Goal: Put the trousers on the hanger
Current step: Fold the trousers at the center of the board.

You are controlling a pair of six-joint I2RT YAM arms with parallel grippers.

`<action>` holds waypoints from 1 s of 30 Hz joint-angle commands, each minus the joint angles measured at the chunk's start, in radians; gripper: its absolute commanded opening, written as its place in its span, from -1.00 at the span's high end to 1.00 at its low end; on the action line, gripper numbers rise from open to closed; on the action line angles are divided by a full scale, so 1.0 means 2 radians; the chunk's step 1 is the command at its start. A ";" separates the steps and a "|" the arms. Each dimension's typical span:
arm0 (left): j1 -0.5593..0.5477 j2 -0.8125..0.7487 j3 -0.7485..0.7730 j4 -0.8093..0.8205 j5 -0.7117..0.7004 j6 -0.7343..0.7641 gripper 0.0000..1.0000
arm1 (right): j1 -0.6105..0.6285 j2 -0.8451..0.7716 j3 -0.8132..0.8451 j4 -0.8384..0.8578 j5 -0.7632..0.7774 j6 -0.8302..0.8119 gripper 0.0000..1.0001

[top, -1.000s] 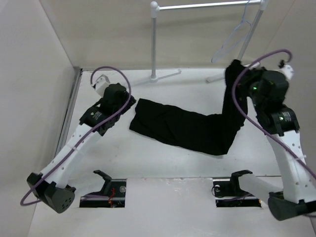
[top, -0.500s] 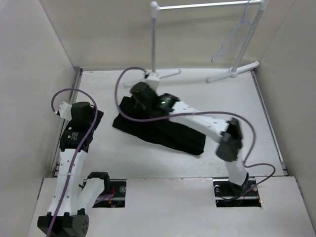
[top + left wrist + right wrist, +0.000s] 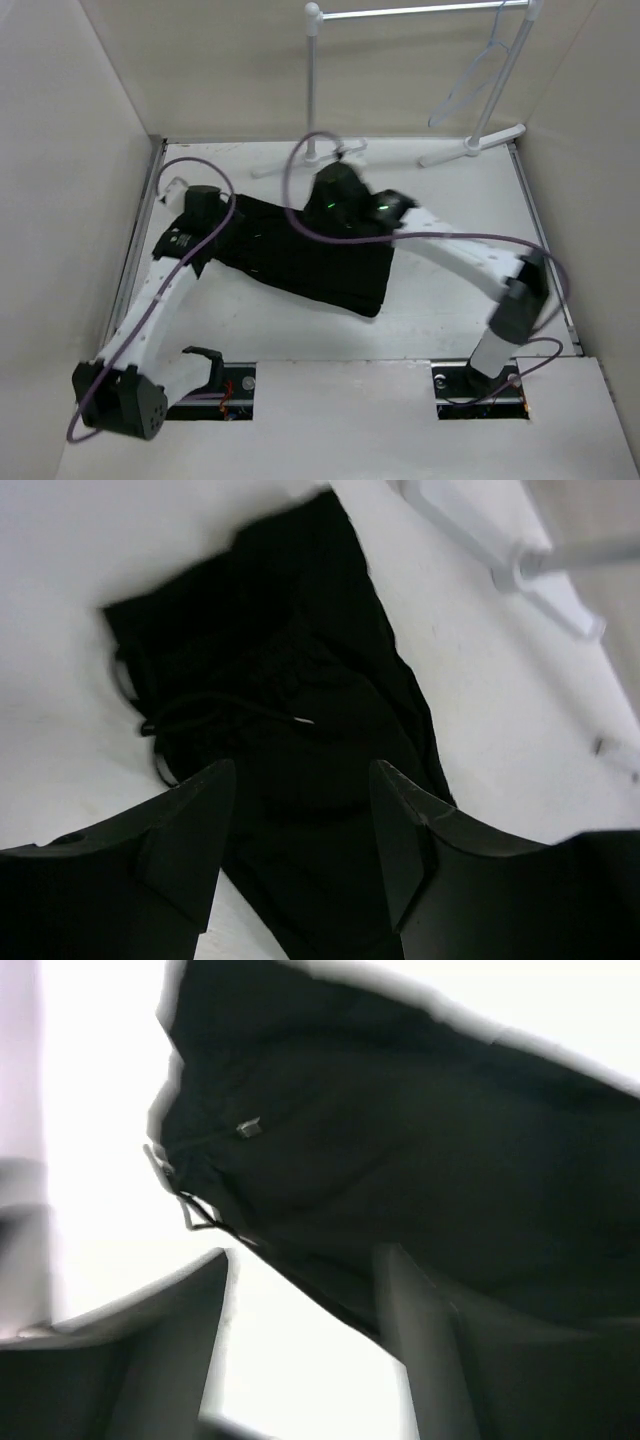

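Mid-table on the white tabletop (image 3: pixel 300 340): large black soft-fabric trousers (image 3: pixel 300 265), folded over into a thick, roughly rectangular heap. Well apart from that, at the far right: thin pale triangular wire hanger (image 3: pixel 462 88), hooked on the top bar of the white metal rack (image 3: pixel 313 90) with T-shaped feet, bare of cloth.

Left gripper (image 3: pixel 300 770) at the heap's left end, arm reaching in from the near-left base. Jaws spread wide in the left wrist view, gripping nothing. Below the gap, black cloth and a thin black drawstring (image 3: pixel 230 712) with a pale tip; in the upper right corner, a foot of the rack. Impossible to tell whether the fingers (image 3: pixel 185 830) touch the fabric.

Right gripper (image 3: pixel 305 1255) over the heap's far right part, arm bent at the elbow and stretched leftward across the table. Right wrist view blurred; jaws parted all the same, nothing pinched between them. Beyond the fingertips there, the waist end of the trousers, drawstring loose at the cloth's edge, white tabletop under the gap.
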 commanded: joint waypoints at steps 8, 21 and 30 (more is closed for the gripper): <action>-0.086 0.242 0.061 0.175 0.034 0.068 -0.07 | -0.099 -0.317 -0.400 0.142 -0.086 0.025 0.34; -0.020 0.438 0.149 0.220 0.024 0.176 -0.05 | -0.103 -0.318 -0.570 0.188 -0.136 0.107 -0.25; 0.016 0.357 0.036 0.153 -0.080 0.131 -0.01 | -0.157 -0.296 -0.587 0.202 -0.146 0.094 0.63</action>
